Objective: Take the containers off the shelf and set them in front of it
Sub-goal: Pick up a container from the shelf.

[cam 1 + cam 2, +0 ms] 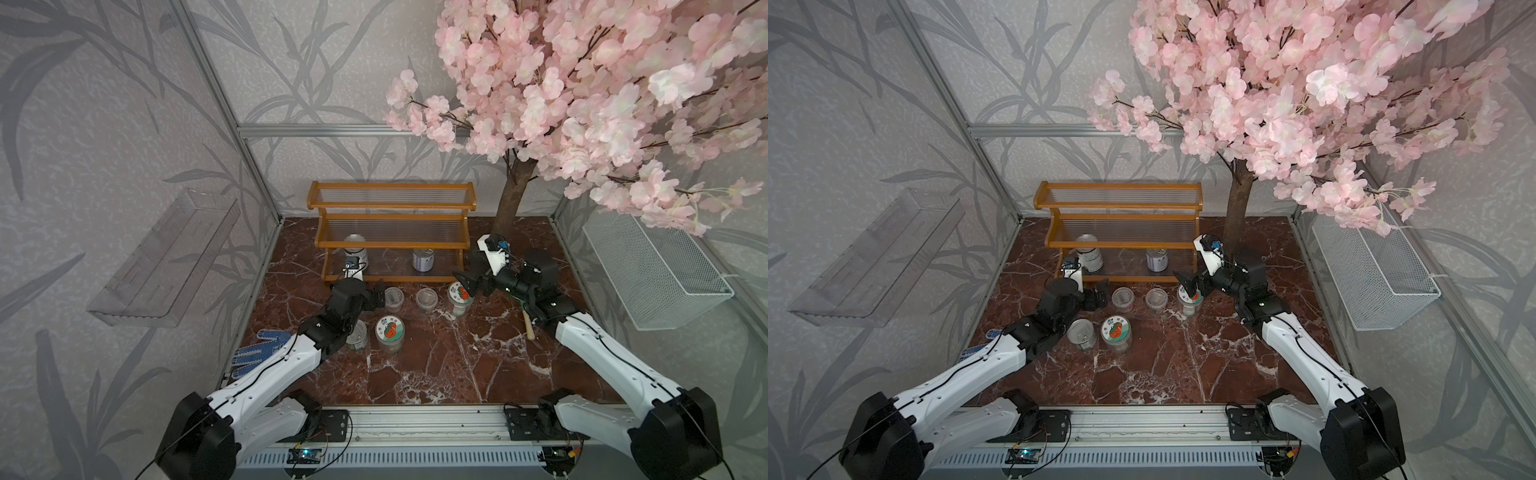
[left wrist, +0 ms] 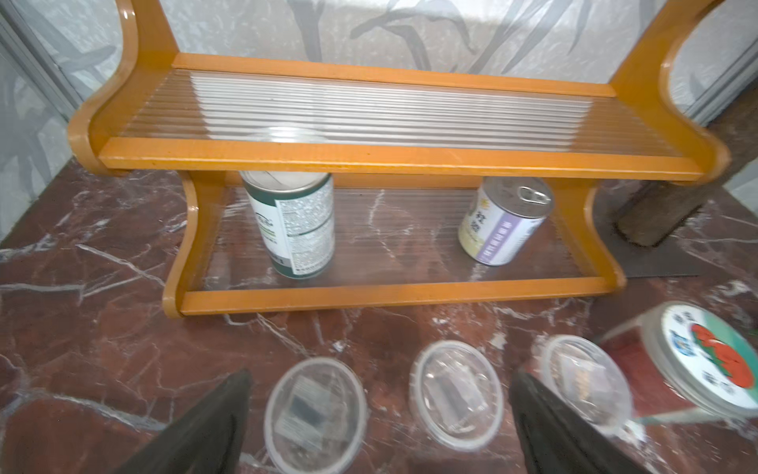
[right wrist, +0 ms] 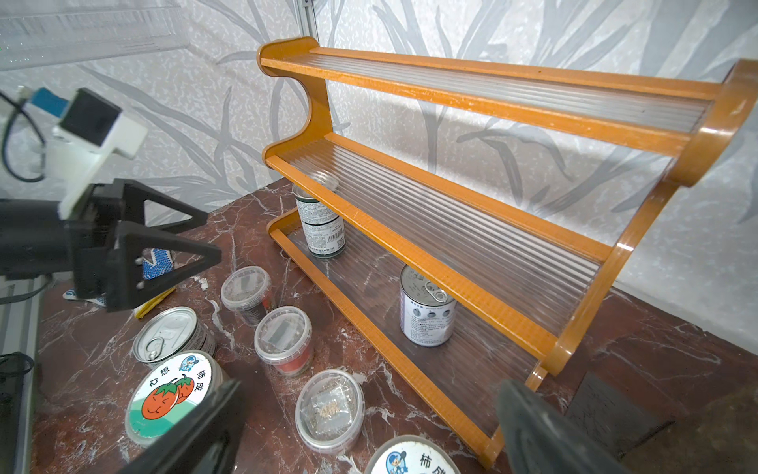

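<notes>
Hovering agape and empty before the shelf [image 1: 390, 244], left end effector [image 1: 379, 293] and right end effector [image 1: 466, 286]

Red marble tabletop [image 1: 436, 374] carries the shelf [image 1: 390, 244], six containers [image 1: 390, 332], a blue glove [image 1: 257, 353].

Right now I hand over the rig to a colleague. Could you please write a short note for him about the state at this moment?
Left gripper: open, empty.
Right gripper: open, empty.
Both are raised, in front of the shelf.
Done: three clear cups, two white-lidded jars and one tin can stand on the table before the shelf.
Left to do: green-labelled can and purple-labelled can, both upright on the bottom tier.
</notes>
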`<action>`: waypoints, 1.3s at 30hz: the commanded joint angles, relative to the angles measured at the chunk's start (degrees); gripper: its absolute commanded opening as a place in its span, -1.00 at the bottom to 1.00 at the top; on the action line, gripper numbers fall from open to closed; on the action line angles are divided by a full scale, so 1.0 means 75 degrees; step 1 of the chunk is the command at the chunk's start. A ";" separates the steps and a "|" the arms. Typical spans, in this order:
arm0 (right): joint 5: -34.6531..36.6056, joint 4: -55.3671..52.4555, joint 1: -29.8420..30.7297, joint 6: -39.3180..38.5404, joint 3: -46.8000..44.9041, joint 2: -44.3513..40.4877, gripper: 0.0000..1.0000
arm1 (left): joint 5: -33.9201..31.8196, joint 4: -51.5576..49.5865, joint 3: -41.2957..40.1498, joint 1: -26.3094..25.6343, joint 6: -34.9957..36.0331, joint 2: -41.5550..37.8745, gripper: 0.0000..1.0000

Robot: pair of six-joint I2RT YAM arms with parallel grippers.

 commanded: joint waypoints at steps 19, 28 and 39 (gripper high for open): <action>0.0106 0.0041 0.0154 0.0021 0.0043 0.0198 0.98 | 0.1712 0.3966 0.0931 0.2254 0.1691 0.3969 1.00; 0.0228 -0.0092 0.0156 -0.0027 0.0006 0.0068 0.98 | 0.1860 0.3286 0.1928 0.2474 0.1625 0.4768 1.00; 0.0290 -0.0139 0.0143 -0.0037 0.0036 -0.0038 0.98 | 0.2134 0.3013 0.2413 0.2593 0.1643 0.5150 1.00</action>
